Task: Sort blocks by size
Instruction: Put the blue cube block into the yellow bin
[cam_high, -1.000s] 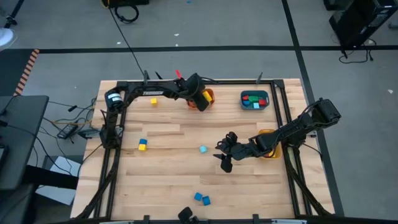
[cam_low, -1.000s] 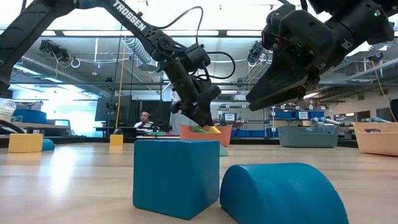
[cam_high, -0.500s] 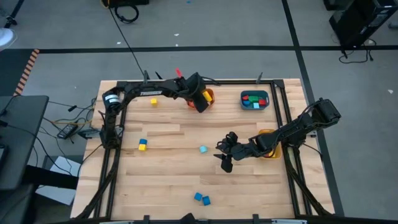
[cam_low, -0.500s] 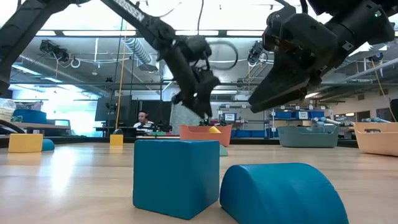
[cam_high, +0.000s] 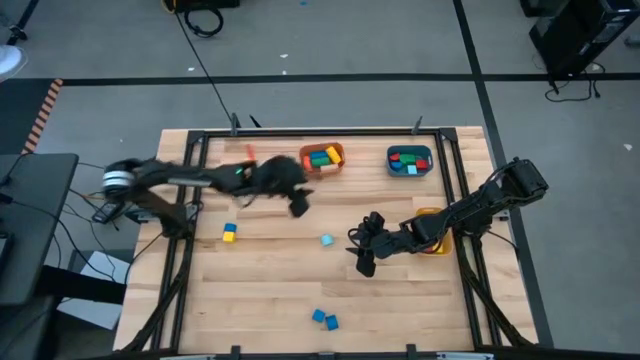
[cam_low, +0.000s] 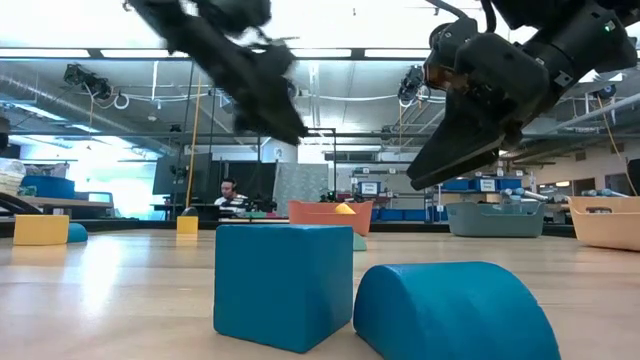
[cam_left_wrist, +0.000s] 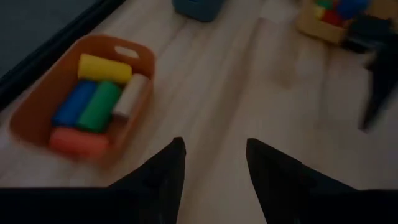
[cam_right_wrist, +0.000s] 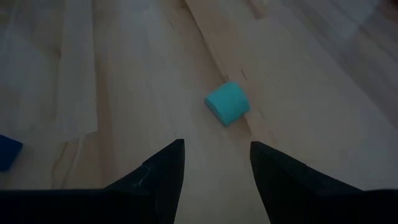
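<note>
Several blocks lie in the orange bin (cam_high: 322, 157) at the far edge, seen as yellow, blue, green, pale and red bars (cam_left_wrist: 93, 102). My left gripper (cam_high: 297, 205) hangs open and empty above the table, nearer than that bin (cam_left_wrist: 81, 99). Loose blocks rest flat on the wood: a light-blue one (cam_high: 326, 240), a yellow-and-blue pair (cam_high: 230, 232) and a blue pair (cam_high: 323, 319). My right gripper (cam_high: 362, 262) is open above the table right of centre, with the light-blue block (cam_right_wrist: 227, 102) ahead of its fingers, untouched.
A teal bin (cam_high: 409, 160) holding blocks stands at the far right. A yellow bin (cam_high: 432, 228) sits partly under my right arm. The dark frame rails (cam_high: 300, 131) run around the table. In the low view the blue pair, a cube (cam_low: 283, 285) and a half-round (cam_low: 455, 310), fills the foreground.
My left gripper has swung away from the orange bin, toward the table's near edge and a little left, rising as it goes. It shows blurred now. A yellow block shows in the bin where the gripper stood. My right arm has kept still.
</note>
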